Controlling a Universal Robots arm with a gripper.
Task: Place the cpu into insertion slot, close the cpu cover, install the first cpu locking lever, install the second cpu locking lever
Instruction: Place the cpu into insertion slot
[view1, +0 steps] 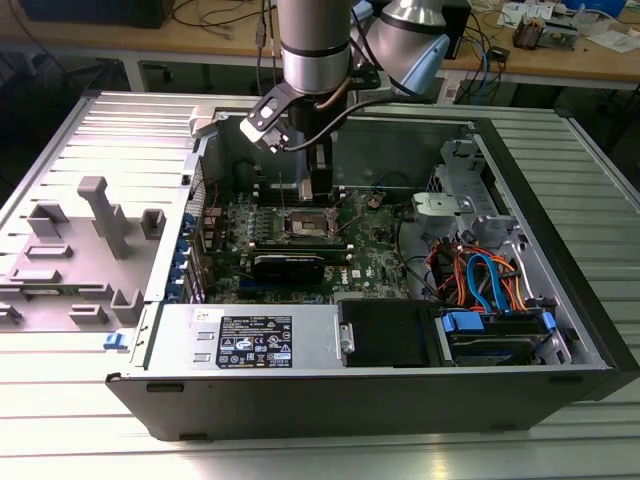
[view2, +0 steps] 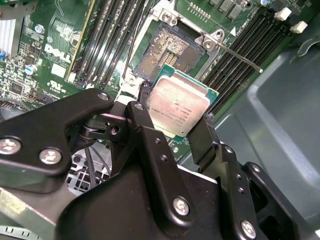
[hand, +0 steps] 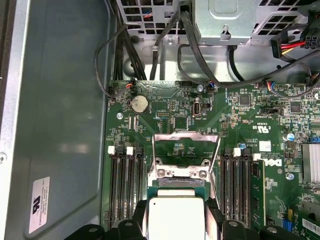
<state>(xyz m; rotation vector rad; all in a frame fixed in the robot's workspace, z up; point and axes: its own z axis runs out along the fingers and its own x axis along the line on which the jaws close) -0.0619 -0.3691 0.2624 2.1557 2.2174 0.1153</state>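
My gripper (view2: 176, 106) is shut on the cpu (view2: 178, 106), a flat square chip with a silver-grey top pinched by its edges between two black fingers (view2: 141, 107). The insertion slot (view2: 167, 52) lies just beyond and below the chip, its tan-gold contact field bare inside a dark frame. The cpu cover (hand: 187, 136) stands swung up at the slot's far side, with the board visible through its opening. A thin locking lever (view2: 241, 58) juts out beside the slot. In the first wrist view the cpu (hand: 177, 217) hangs over the slot. In the exterior view the gripper (view1: 320, 190) hangs just above the slot (view1: 305, 226).
Long black memory slots (hand: 125, 185) flank the socket on both sides. A black graphics card (view1: 288, 266), a power supply (view1: 260, 336) and a drive bay with orange and blue cables (view1: 490, 285) fill the open case. A grey plastic shroud (view1: 100, 215) lies on the exterior view's left.
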